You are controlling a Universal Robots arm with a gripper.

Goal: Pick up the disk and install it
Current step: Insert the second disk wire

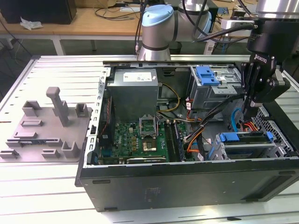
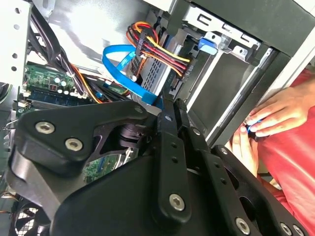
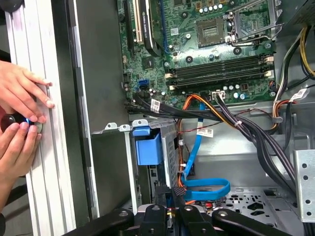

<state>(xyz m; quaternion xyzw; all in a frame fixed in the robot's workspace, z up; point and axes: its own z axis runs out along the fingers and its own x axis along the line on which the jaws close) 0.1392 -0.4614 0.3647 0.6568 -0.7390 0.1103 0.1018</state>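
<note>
**Disk in its bay, tool poised over it**

Black, bolted link arms of the tool crowd both wrist views. Its slim fingers are nearly closed, most likely on something thin, and they hang just above the bay corner of the open case.

The disk lies flat in the low bay at the exterior view's right. It is a silver metal slab with blue plastic rails along its edges. It looks already slid in, though I cannot be sure it is fully seated. So I judge the work to be at the install stage, not the pick.

Finishing would call for a straight, level push along the rails, clear of the glossy blue ribbon cable and the red and yellow wires looping close by.

A person's hands hold a small device at the table's edge.
</note>
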